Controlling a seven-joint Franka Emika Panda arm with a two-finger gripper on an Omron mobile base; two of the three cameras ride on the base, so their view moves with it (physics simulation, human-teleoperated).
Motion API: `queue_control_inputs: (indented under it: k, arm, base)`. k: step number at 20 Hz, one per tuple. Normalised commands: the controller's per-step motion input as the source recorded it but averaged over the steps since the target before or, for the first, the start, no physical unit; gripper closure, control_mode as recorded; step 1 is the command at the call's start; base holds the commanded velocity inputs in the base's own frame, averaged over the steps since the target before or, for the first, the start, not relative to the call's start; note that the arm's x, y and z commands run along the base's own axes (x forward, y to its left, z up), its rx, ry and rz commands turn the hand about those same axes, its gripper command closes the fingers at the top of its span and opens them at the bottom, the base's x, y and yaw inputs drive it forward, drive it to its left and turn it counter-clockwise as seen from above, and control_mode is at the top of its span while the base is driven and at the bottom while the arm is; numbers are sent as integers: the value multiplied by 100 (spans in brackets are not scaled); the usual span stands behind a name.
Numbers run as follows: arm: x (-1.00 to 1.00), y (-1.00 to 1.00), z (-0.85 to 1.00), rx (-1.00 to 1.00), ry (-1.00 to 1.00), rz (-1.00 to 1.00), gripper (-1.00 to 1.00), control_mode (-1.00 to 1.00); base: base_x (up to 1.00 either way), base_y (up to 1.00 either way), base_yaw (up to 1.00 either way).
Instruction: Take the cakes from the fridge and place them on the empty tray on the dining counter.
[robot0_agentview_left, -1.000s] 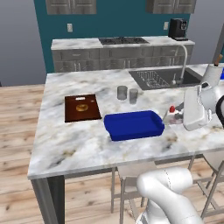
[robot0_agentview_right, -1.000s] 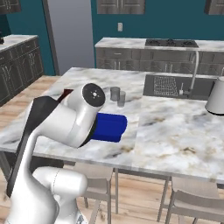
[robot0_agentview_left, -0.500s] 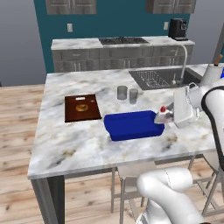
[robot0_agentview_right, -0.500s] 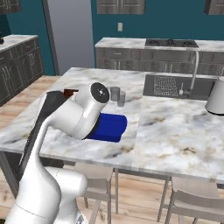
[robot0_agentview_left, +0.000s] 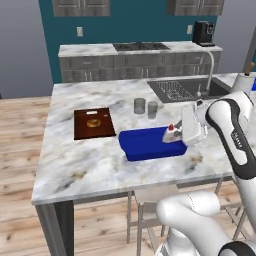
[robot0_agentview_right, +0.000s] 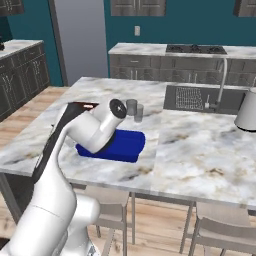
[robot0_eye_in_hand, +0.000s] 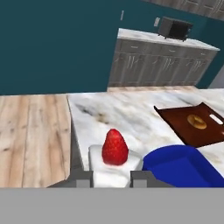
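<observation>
**While the cake hangs over the tray's edge, a careless release could miss it**

Because the scene is a rendered kitchen, everything looks clean and flat. Largest is the dining counter (robot0_agentview_left: 95, 160), a big island with a white-grey veined marble top. A steel sink is sunk into its far right side, and a grey cabinet run with a black stovetop stands behind it against a teal wall.

On the counter lies the blue tray (robot0_agentview_left: 145, 144), a rounded rectangle with a raised rim. Its inside appears bare. To its left sits a dark brown wooden board (robot0_agentview_left: 93, 123) carrying a round tan pastry (robot0_agentview_left: 93, 121). Two small grey cups (robot0_agentview_left: 145, 107) stand just behind the tray.

The white robot arm reaches in from the right. Its end effector (robot0_agentview_left: 176, 136) is clenched on the white cake wedge (robot0_eye_in_hand: 114, 166), which has a red berry on top. In the left base view the cake (robot0_agentview_left: 171, 134) hangs at the tray's right end, just above the rim. In the hand view the tray (robot0_eye_in_hand: 183, 168) lies off to one side of the cake rather than squarely under it.

The main risk, as I judge it, is letting go too soon. The wedge could then land on the rim and tip, or fall onto the marble beside the tray. A tight squeeze may also dent the soft cake or topple its berry. Swinging further left could knock the cups or the board. The other food, the round tan pastry, remains to be fetched, I presume.
</observation>
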Motion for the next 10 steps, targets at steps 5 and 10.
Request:
queue_control_inputs:
  k: [5, 10]
  arm:
    - [54, 21, -38, 1, 0, 0, 100, -100]
    - [51, 6, -33, 4, 0, 0, 100, -100]
  base:
    - [0, 0, 0]
    - [0, 0, 0]
